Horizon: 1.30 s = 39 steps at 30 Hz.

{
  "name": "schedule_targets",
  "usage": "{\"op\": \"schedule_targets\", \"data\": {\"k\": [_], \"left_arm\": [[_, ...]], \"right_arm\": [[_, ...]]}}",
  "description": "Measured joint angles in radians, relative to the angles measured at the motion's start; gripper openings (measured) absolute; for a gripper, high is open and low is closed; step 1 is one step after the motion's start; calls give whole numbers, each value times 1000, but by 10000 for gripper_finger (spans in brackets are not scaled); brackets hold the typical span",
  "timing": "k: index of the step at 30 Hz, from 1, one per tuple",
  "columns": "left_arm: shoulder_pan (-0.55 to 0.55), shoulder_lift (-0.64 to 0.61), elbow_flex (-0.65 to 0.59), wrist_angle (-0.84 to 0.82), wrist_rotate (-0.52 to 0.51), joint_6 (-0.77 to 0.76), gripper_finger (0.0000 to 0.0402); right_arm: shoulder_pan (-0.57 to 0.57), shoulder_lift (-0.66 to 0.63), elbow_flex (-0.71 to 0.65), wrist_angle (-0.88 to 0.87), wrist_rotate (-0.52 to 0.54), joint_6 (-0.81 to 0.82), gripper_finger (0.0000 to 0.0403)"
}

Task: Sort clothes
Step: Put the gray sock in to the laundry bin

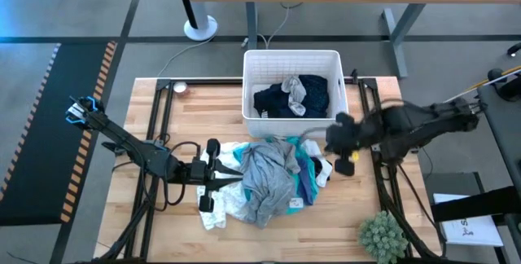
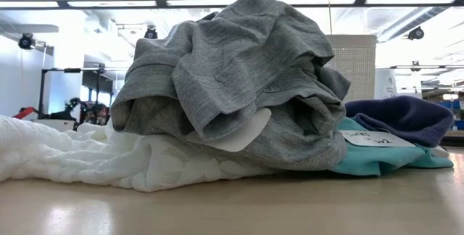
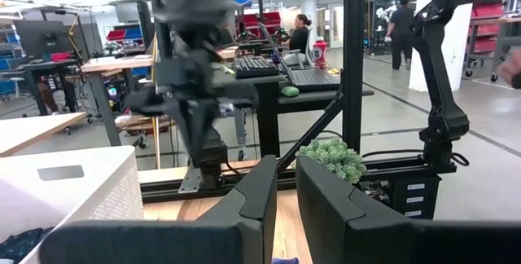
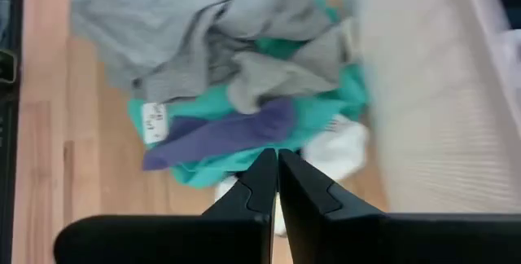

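Several garments heaped mid-table: grey top [image 1: 267, 176] uppermost, turquoise piece [image 4: 305, 105], purple piece [image 4: 224, 138] and white lacy fabric [image 2: 65, 155] beneath; dark items already in white bin [image 1: 252, 60]. Left gripper [image 1: 213, 174] high above the heap, nearly closed, empty; right gripper [image 4: 273, 170] above it, clenched, empty. Risks: layers tangled, two garments lifted together; bin wall and potted plant [image 1: 383, 235] close by.
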Motion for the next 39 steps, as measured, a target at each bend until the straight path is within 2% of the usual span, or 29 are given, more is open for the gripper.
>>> {"op": "schedule_targets", "data": {"k": [8,16,20,26,33,39], "left_arm": [[0,0,0,1,0,0,36],[0,0,0,2,0,-5,36],[0,0,0,2,0,-16,36],[0,0,0,2,0,-16,36],[0,0,0,2,0,-16,36],[0,0,0,2,0,-16,36]], "right_arm": [[208,21,-198,214,227,154,0],[260,95,-340,548,259,178,8],[253,142,-353,579,345,232,39],[230,203,-360,580,411,361,113],[206,302,-362,605,421,385,192],[184,376,-362,652,420,361,219]]}}
